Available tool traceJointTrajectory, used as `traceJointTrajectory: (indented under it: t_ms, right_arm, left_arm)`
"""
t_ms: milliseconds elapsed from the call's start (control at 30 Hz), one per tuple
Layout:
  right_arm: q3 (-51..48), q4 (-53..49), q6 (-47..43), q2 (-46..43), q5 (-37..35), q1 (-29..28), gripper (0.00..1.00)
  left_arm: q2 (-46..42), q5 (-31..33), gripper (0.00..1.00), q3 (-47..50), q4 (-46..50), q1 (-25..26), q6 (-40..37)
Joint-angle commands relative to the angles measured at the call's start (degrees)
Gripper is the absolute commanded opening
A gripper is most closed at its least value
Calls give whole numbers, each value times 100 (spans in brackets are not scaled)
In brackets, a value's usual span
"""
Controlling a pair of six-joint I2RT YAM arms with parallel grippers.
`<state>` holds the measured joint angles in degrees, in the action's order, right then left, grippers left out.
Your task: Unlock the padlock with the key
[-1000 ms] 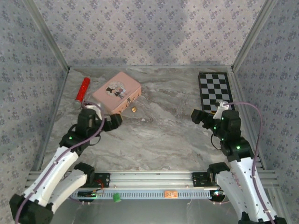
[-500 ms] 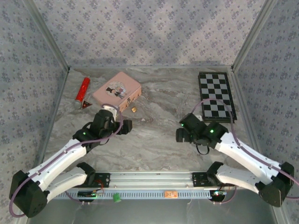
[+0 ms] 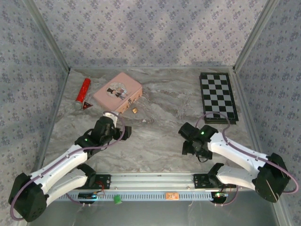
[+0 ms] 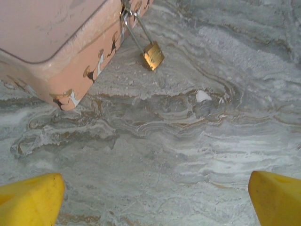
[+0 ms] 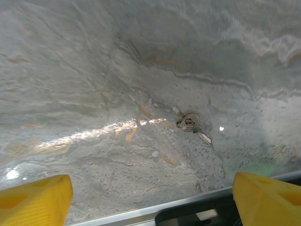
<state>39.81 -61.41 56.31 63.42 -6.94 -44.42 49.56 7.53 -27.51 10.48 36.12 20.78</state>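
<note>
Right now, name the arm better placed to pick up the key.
Right. The key lies on the table just ahead of the right tool, between its open fingers. The left tool faces the padlock attached to the pink tin instead.

pink tin (image 3: 117,92) near red tube (image 3: 83,91), checkerboard (image 3: 217,96) apart.

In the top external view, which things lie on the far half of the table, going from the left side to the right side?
red tube → pink tin → chessboard
</note>
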Motion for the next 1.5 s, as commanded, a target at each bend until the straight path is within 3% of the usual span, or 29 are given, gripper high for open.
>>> traceJointTrajectory:
  t_ms: [0, 267, 567, 767, 1233, 1467]
  right_arm:
    - [-245, 301, 356, 125, 185, 39, 89]
    - [-945, 1312, 442, 31, 447, 311, 88]
    - [-967, 1484, 280, 192, 57, 435, 87]
    - [-959, 1916, 217, 410, 206, 380, 87]
    - [-35, 3067, 0, 1532, 443, 30, 87]
    - [576, 2200, -472, 1488, 212, 54, 88]
  left_arm:
    - [-172, 60, 100, -9, -179, 27, -91]
    - [-153, 38, 100, 10, -187, 27, -81]
    - [-25, 30, 100, 8, -257, 27, -96]
    - [101, 47, 100, -9, -301, 26, -109]
    - [255, 69, 100, -60, -293, 24, -132]
    - [282, 85, 100, -71, -275, 27, -144]
